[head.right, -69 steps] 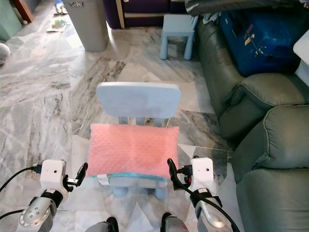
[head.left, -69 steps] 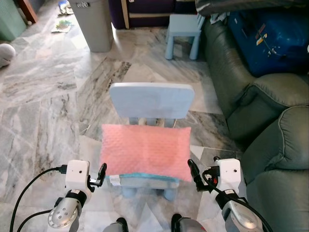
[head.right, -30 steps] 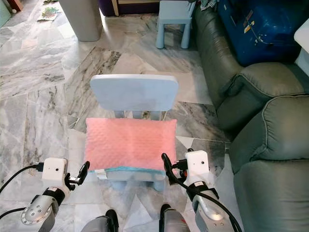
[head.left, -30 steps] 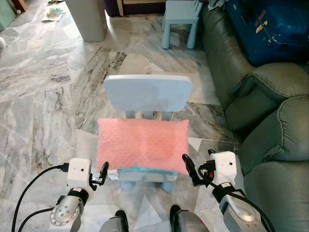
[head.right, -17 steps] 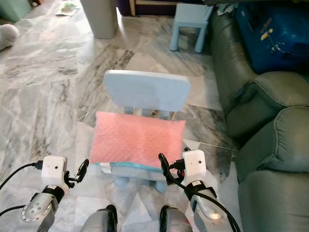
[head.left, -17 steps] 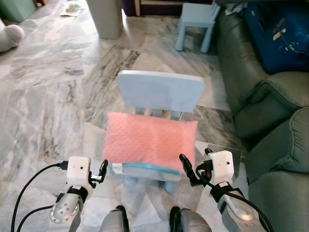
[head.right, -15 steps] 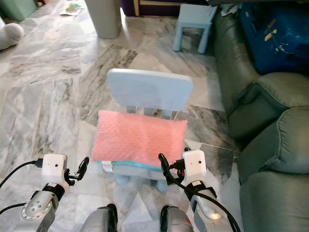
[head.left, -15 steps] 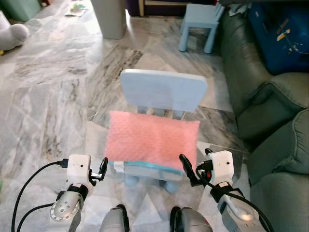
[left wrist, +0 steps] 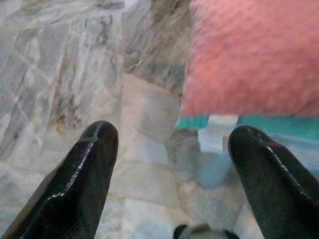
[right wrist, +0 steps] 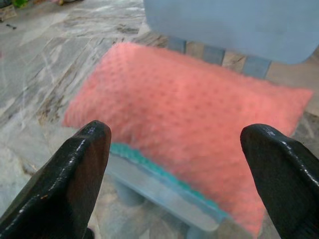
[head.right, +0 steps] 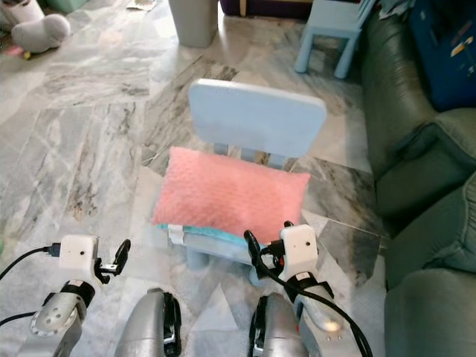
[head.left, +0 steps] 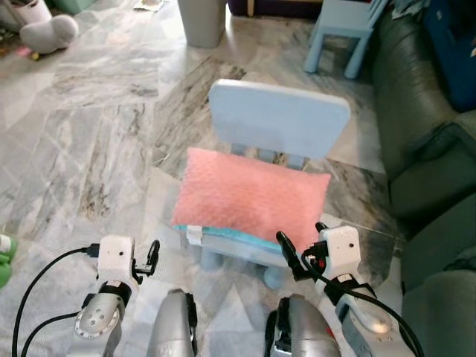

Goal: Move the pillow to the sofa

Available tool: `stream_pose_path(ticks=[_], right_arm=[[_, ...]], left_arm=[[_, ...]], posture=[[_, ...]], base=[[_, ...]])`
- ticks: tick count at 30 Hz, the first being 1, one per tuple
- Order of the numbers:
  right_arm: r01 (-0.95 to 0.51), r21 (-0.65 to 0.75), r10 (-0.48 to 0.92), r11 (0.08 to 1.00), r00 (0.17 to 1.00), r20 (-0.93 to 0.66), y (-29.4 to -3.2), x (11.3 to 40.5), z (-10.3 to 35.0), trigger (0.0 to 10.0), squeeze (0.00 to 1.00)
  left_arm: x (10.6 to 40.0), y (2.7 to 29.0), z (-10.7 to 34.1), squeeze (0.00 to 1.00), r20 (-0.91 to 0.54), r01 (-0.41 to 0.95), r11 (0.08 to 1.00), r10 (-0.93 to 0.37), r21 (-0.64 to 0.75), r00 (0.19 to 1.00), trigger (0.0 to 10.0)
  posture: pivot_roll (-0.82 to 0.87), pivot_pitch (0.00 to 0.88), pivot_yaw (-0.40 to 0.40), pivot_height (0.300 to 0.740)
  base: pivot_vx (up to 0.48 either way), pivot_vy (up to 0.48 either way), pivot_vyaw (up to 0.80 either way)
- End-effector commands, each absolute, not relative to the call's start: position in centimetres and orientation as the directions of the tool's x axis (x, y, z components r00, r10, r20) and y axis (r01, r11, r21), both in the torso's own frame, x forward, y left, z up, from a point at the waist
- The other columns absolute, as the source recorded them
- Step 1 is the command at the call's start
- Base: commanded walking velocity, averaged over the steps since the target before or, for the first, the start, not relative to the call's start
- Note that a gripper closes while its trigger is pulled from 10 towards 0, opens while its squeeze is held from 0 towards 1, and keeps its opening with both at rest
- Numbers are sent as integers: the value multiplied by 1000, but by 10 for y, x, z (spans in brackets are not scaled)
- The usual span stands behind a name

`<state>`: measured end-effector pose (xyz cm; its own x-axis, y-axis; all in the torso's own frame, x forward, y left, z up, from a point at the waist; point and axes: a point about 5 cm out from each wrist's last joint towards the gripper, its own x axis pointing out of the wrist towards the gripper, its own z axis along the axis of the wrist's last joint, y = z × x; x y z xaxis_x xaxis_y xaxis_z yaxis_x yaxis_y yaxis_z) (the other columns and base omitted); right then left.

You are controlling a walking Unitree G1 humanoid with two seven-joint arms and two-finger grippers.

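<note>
A pink textured pillow (head.left: 253, 195) lies across the seat of a small light-blue chair (head.left: 279, 119), over a teal layer at the seat's front edge. The dark green sofa (head.left: 424, 149) runs along the right side. My left gripper (head.left: 152, 256) hangs low, off the chair's front left corner, fingers open; in the left wrist view the pillow (left wrist: 249, 55) is ahead of the open gripper (left wrist: 174, 134). My right gripper (head.left: 288, 253) is open just before the pillow's front right corner. The right wrist view has the pillow (right wrist: 189, 109) between and beyond the spread fingers (right wrist: 79, 169).
Marble floor surrounds the chair. A small blue stool (head.left: 342, 22) and a grey bin (head.left: 202, 18) stand at the back, with a plush toy (head.left: 48, 33) at the far left. A blue case (head.left: 457, 37) lies on the sofa. My legs (head.left: 175, 327) are below.
The camera has swung left and tilted, so the chair and pillow sit more to the right in the picture. The pillow stays on the chair; both grippers stay open and low.
</note>
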<state>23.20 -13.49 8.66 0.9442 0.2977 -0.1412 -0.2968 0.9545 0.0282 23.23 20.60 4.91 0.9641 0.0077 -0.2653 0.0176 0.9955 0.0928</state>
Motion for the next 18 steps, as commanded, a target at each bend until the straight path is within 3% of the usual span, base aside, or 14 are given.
stream_pose_path(ticks=[1, 18], right_arm=[[-300, 37, 301, 953, 939, -168, -134, 229, 80, 10000, 0], [-289, 37, 291, 957, 945, -146, -130, 239, 82, 10000, 0]], left_arm=[[227, 212, 43, 0, -295, -1, 994, 33, 107, 955, 10000], [235, 217, 47, 0, -278, -12, 993, 44, 116, 960, 10000]], posture=[[-136, 275, -3, 587], [-122, 255, 9, 491]], base=[[0, 0, 463], [0, 0, 454]])
